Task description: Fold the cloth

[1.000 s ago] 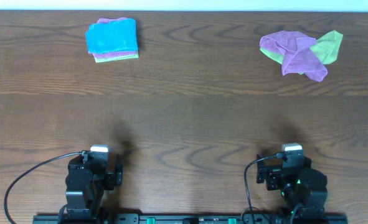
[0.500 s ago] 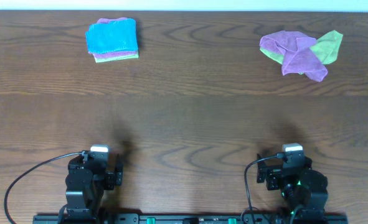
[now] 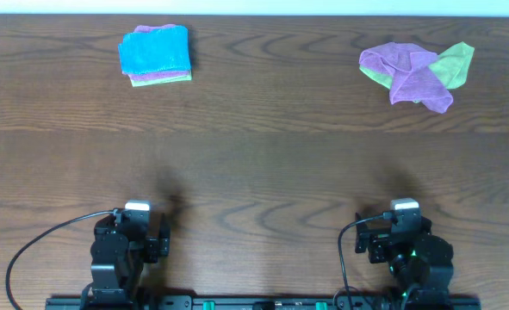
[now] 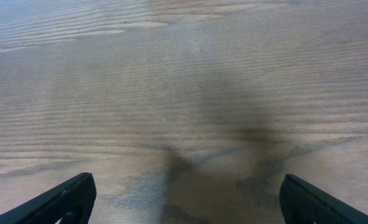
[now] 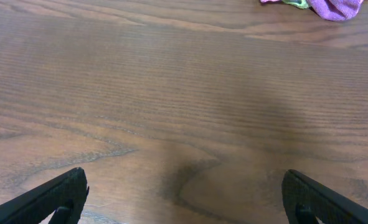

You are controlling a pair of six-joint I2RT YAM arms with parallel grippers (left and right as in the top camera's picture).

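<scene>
Overhead: cloth lies folded (far left).

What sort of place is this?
Probably a robot lab workbench: left arm and right arm sit at a wooden table, with a blue cloth and crumpled purple and green cloths laid out.

Soft, even light; blurred shadows lie on the dark brown wood-grain tabletop ahead of the left hand and right hand.
</scene>
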